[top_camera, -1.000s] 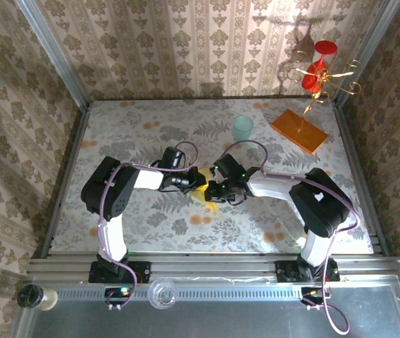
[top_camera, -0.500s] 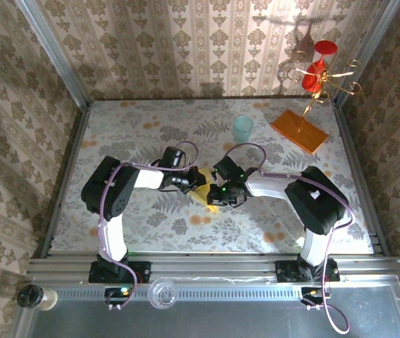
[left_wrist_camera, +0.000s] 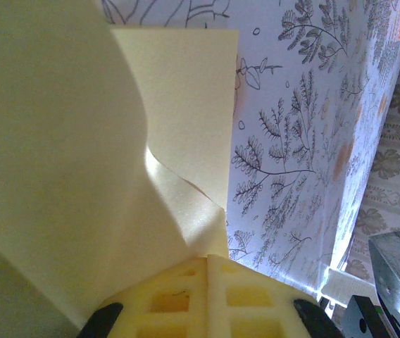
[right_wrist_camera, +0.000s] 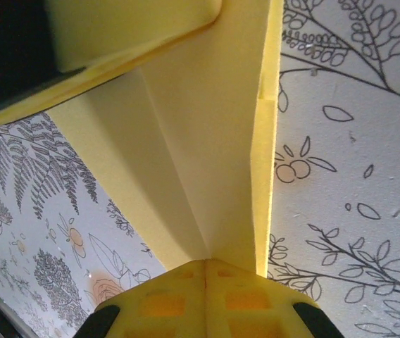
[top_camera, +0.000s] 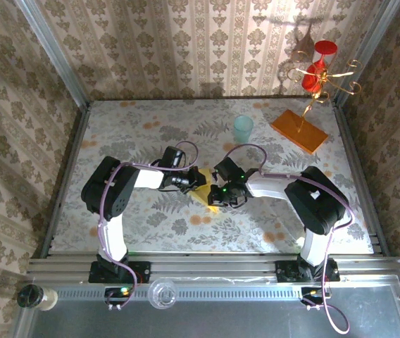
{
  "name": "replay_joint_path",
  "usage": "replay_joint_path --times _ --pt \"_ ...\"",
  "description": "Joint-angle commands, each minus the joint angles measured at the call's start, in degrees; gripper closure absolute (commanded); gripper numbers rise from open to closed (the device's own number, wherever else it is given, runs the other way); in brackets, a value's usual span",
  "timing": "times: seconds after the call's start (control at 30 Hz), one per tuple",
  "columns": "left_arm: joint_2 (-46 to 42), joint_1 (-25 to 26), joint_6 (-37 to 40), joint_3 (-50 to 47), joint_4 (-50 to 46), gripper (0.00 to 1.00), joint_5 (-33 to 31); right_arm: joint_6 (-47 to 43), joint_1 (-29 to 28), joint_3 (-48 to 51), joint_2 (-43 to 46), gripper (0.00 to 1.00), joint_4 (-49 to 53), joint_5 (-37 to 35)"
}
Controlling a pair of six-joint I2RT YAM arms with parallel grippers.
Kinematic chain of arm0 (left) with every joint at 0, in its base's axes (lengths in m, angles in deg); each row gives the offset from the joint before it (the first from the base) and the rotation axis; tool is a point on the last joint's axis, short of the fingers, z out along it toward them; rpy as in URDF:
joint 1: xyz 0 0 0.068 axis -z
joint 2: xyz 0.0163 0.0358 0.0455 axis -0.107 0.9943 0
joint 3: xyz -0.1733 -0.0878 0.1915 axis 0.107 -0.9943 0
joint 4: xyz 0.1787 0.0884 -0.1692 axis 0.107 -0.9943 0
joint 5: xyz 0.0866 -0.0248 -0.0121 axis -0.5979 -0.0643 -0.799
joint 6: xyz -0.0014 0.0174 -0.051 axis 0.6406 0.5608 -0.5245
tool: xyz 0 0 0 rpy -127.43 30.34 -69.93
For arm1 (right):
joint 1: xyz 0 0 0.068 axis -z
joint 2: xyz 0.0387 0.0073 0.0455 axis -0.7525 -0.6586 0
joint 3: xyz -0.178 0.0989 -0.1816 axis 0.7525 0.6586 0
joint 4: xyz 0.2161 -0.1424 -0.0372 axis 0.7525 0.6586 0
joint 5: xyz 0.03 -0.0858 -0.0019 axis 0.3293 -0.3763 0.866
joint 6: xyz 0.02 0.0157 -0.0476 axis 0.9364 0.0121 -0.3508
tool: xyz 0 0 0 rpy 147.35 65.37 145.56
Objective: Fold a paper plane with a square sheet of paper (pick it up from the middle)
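Note:
The square sheet of paper (top_camera: pixel 211 205) is yellow and folded into layers along a crease. It lies between my two grippers at the table's middle. My left gripper (top_camera: pixel 198 184) comes in from the left, shut on one edge of the paper. In the left wrist view the sheet (left_wrist_camera: pixel 80 141) curves up from the closed yellow pads of the left gripper (left_wrist_camera: pixel 210 258). My right gripper (top_camera: pixel 215 191) comes in from the right. In the right wrist view its pads, the right gripper (right_wrist_camera: pixel 205 262), are pinched on the folded paper (right_wrist_camera: pixel 207 141). The left gripper's pad (right_wrist_camera: pixel 129 28) shows at the top.
A pale teal cup (top_camera: pixel 243 128) stands behind the grippers. An orange slab (top_camera: pixel 298 131) with a gold stand holding red glasses (top_camera: pixel 320 63) sits at the back right. Patterned walls enclose the floral table (top_camera: pixel 136 134) on three sides.
The right gripper has come down a little, and more yellow paper shows between and below them. Both grippers stay shut.

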Motion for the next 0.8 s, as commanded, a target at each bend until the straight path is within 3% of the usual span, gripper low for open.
replay_joint_path --times 0.0,0.77 --pt "5.5 -0.18 1.47 -2.53 -10.58 0.97 -7.71 -0.56 0.55 2.24 0.06 0.92 1.95 -0.04" --pt "5.65 -0.17 1.78 -2.47 -11.27 0.97 -8.15 0.64 1.17 11.9 6.64 0.92 2.31 6.38"
